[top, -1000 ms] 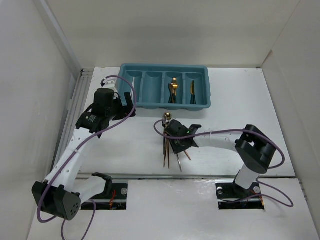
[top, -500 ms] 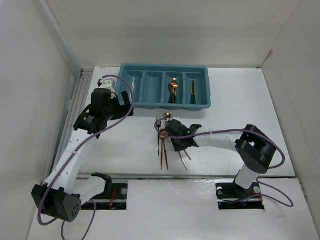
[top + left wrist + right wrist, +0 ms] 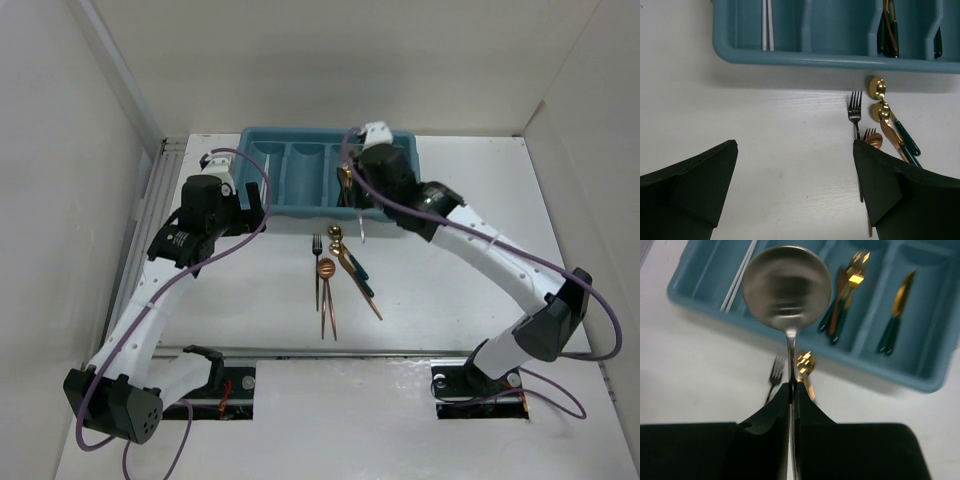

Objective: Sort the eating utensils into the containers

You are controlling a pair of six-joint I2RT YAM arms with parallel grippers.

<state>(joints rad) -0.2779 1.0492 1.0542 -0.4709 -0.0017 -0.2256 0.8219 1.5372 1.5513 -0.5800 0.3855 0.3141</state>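
My right gripper [image 3: 365,200] [image 3: 792,387] is shut on the thin handle of a silver spoon [image 3: 786,287], held up over the front of the teal tray [image 3: 330,212] [image 3: 935,382]. White chopsticks [image 3: 767,25] lie in the tray's leftmost compartment. The third compartment holds gold utensils [image 3: 845,295] with dark handles, and a knife [image 3: 897,305] lies in the fourth. A loose pile of utensils lies on the table in front of the tray: a fork [image 3: 316,262] [image 3: 855,107], a gold spoon [image 3: 876,87] and a copper spoon [image 3: 326,270]. My left gripper [image 3: 245,205] [image 3: 794,150] is open over bare table left of the pile.
White walls close in the table on the left, right and back. A metal rail [image 3: 150,215] runs along the table's left edge. Purple cables loop off both arms.
My right gripper has shut on the silver spoon, lifted it out of the pile and swung it up to the tray. The left arm has barely moved.
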